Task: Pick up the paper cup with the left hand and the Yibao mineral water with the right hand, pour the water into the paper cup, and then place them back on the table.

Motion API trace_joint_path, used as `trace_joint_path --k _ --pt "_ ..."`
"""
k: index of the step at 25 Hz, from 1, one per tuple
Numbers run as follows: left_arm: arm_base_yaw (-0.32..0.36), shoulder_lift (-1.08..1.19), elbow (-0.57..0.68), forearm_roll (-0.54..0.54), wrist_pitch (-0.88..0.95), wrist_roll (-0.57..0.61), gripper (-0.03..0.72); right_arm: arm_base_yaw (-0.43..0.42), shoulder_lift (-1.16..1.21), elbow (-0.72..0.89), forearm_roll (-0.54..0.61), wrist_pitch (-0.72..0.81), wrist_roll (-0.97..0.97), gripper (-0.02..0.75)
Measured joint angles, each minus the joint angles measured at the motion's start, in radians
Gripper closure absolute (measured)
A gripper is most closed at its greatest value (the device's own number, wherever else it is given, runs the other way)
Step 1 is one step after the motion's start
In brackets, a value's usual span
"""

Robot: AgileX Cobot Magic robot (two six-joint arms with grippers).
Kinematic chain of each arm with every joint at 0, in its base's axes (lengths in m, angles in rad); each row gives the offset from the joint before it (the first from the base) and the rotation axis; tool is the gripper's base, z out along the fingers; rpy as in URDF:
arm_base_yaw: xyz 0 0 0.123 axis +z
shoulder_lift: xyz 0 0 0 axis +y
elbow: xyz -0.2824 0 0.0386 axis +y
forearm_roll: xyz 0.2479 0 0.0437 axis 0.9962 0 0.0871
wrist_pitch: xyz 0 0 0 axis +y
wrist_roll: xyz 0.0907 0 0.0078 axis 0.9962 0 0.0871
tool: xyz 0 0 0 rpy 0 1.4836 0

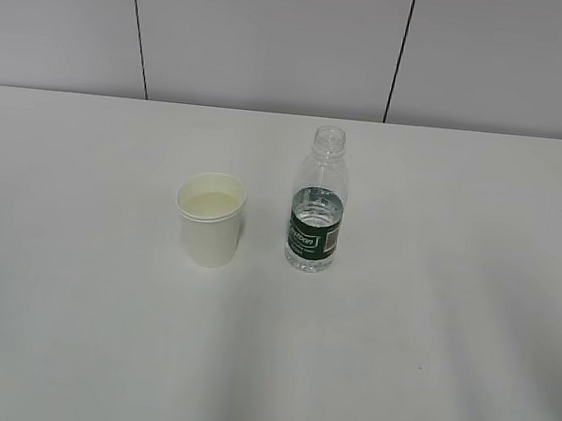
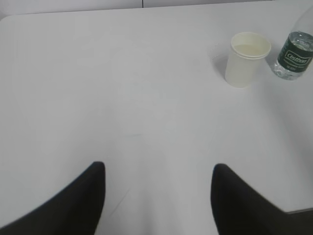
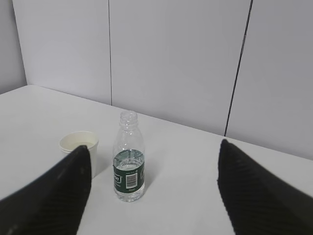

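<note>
Both jaws stood wide, empty. Cup (image 2: 247, 58) ahead-right of left jaws: light, crushable. Bottle (image 3: 129, 164) between right jaws, ahead: uncapped; grip label.

Narrow gap separates paper cup (image 1: 210, 219) and bottle (image 1: 318, 202).

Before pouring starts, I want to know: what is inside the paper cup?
The paper cup shows only its cream-coloured inside; nothing solid is visible. Whether any water lies at the bottom cannot be told.
</note>
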Motion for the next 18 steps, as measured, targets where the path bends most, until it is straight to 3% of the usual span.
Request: trace_joint_path --k 10,14,18 --pt "0.000 0.000 0.000 0.000 0.000 0.000 0.222 0.000 0.000 0.000 0.023 0.008 -0.052 0.146" --pt "0.000 0.000 0.000 -0.001 0.000 0.000 0.222 0.000 0.000 0.000 0.286 0.033 -0.361 0.146" --pt "0.000 0.000 0.000 -0.001 0.000 0.000 0.222 0.000 0.000 0.000 0.733 0.242 -0.795 0.146"
